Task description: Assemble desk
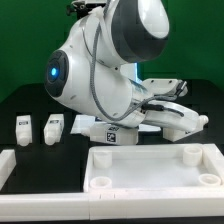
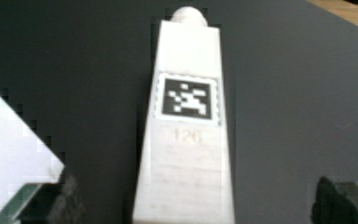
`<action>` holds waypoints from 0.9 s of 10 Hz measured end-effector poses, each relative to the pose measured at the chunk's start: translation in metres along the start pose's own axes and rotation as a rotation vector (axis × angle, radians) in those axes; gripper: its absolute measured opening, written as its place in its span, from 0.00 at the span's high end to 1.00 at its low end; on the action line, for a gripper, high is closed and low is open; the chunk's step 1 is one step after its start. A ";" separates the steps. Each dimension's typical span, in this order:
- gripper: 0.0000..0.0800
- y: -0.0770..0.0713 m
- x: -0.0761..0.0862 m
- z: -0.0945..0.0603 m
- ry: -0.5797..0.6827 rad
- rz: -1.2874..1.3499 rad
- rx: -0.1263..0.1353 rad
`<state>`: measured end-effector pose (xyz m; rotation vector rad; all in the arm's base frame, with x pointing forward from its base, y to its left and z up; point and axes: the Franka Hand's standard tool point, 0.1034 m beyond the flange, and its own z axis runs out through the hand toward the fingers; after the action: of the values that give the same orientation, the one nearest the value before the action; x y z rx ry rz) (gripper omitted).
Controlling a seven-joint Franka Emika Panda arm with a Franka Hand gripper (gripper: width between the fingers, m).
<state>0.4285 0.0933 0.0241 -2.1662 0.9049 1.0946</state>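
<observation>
Pincer: in the wrist view you see the pincer [image 2: 194, 205] with its two dark fingers [image 2: 44, 205] standing wide apart. It clamps nothing.
Leg at the pincer: a long white leg [image 2: 188, 130] lies flat on the black counter [image 2: 60, 60], in the gap between the two fingers. Black counter shows on both sides of it, so neither finger touches it. One square black-and-white tag [image 2: 190, 97] is on its upper face, and the end away from the pincer has a small rounded peg [image 2: 190, 14].
Tabletop: the wide white tabletop [image 1: 150, 172] lies on the near part of the counter, toward the exterior view's right. Round sockets [image 1: 190, 154] at its corners face up.
Lying legs: two legs lie flat on the far side at the exterior view's left, the first leg [image 1: 22, 127] and the second leg [image 1: 53, 127]. They are side by side but apart.
Tagged leg under the arm: a tagged leg [image 1: 108, 137] lies just behind the far edge of the tabletop, low beside the arm [image 1: 100, 70].
Arm: it fills the middle and reaches down toward the exterior view's right.
Not sure: you cannot tell from the exterior view whether the tagged leg there is the one between the fingers.
</observation>
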 end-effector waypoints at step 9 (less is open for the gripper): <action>0.19 0.014 0.001 0.026 -0.061 0.073 -0.010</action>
<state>0.4061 0.1029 0.0070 -2.1103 0.9591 1.1956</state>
